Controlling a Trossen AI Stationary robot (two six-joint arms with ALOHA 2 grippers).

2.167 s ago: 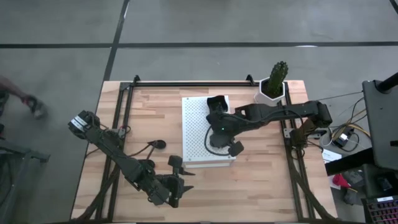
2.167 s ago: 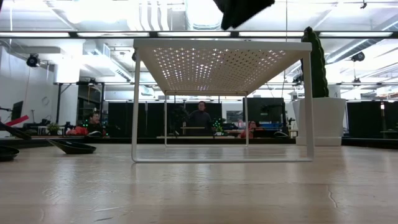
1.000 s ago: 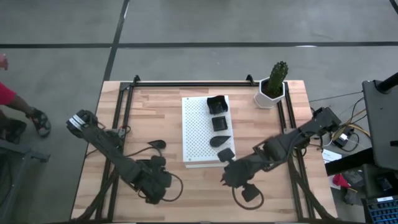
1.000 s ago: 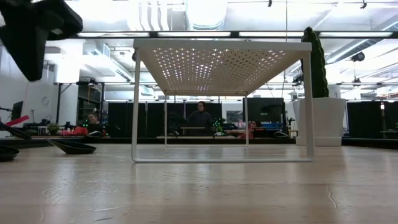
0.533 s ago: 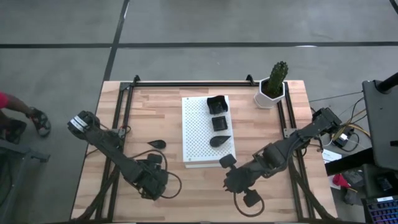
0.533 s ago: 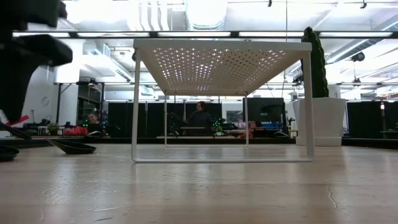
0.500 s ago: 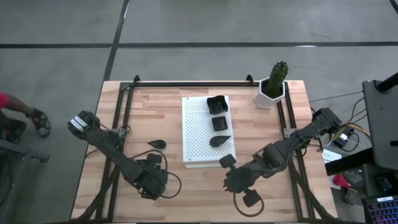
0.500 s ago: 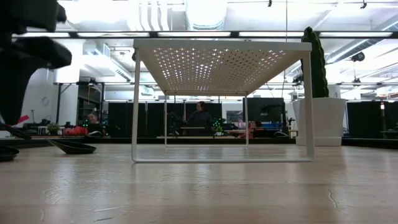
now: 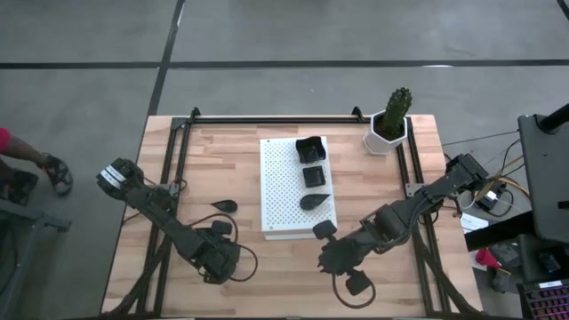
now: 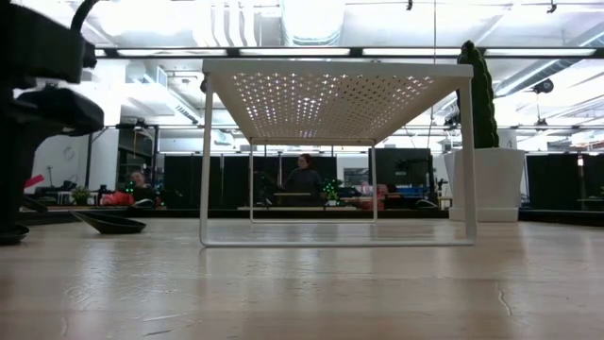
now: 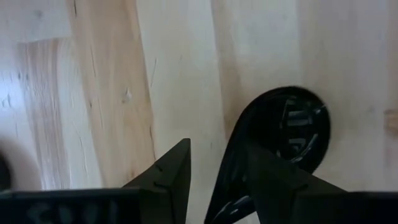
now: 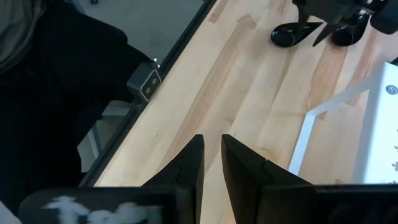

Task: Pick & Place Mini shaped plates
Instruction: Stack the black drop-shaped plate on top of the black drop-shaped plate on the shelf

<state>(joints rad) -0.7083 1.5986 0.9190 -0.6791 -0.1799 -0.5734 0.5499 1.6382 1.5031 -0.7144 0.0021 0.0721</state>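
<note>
Since a moment ago, your left gripper (image 11: 214, 171) has dropped low to the desk (image 9: 222, 151) and is narrowing on the rim of a teardrop plate (image 11: 289, 127), its jaws not yet pressed together. You risk that thin edge slipping out and skidding the plate. Another plate (image 9: 225, 205) lies nearby; more rest on the white perforated board (image 9: 280, 191). Your right gripper (image 12: 211, 163) hovers near the board's corner, nearly pinched together, holding nothing.

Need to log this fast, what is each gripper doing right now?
Left gripper: fingers straddling the rim of a mini plate, not yet shut.
Right gripper: empty, fingers slightly apart.
</note>
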